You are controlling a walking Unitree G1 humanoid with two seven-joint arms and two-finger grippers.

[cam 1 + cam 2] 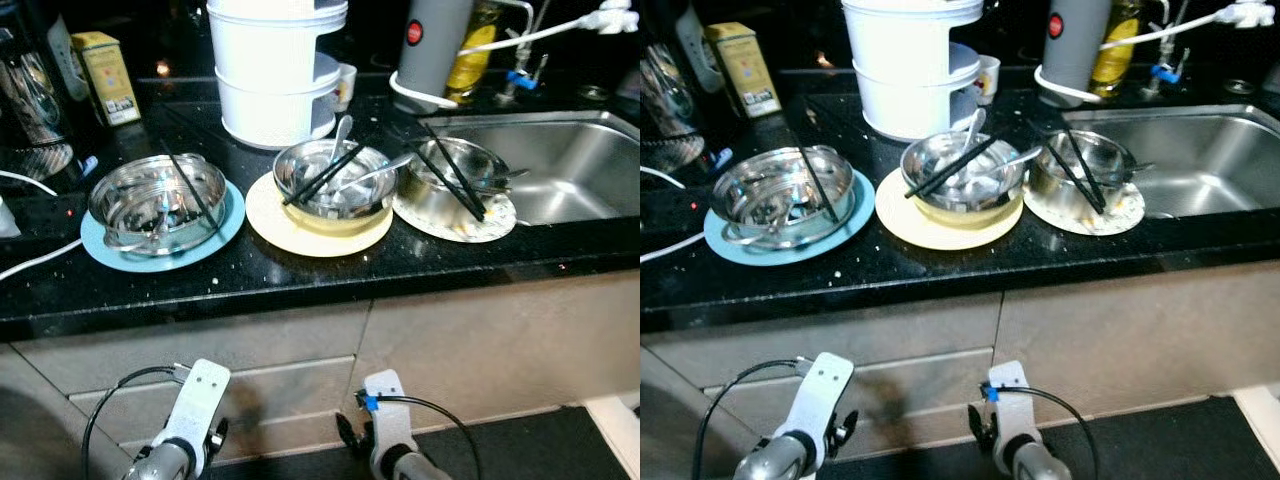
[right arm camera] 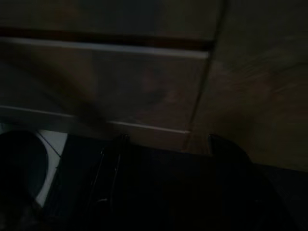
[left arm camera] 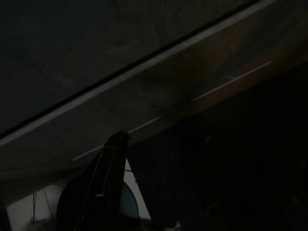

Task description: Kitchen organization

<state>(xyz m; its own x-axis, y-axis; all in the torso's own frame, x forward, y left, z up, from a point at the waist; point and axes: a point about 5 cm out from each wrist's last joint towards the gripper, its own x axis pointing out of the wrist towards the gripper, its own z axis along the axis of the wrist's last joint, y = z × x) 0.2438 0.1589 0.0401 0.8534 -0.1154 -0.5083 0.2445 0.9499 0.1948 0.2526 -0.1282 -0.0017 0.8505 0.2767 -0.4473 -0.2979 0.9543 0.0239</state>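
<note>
On the black speckled surface [image 1: 300, 275] three steel bowls holding black chopsticks sit on blue [image 1: 160, 248], yellow [image 1: 300, 232] and white [image 1: 470, 222] plates (both tools hang low, finger spread impossible to tell).

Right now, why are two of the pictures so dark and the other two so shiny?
Both wrist views look at shaded cabinet fronts below the counter, so they are dim; the right wrist view is also blurry. In the eye views, light glares off the steel bowls and sink, and the black counter sparkles.
</note>
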